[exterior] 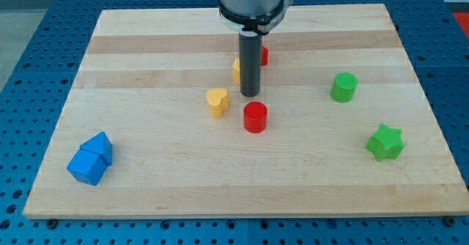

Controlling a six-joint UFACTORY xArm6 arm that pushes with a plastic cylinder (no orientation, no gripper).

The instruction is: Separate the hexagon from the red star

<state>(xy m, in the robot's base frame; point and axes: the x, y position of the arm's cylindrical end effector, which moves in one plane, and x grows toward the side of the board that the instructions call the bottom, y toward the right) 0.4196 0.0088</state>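
Note:
My tip (250, 94) rests on the wooden board (146, 61) near its middle. A yellow block (237, 70), probably the hexagon, shows just at the rod's left edge, mostly hidden behind it. A red block (264, 55), probably the red star, peeks out at the rod's right edge, slightly higher in the view. The two lie close together, and the rod hides whether they touch. My tip is just below both of them.
A yellow heart (217, 102) lies left of my tip and a red cylinder (255, 117) just below it. A green cylinder (344, 87) and a green star (385, 142) are at the right. Two blue blocks (90, 159) touch at the lower left.

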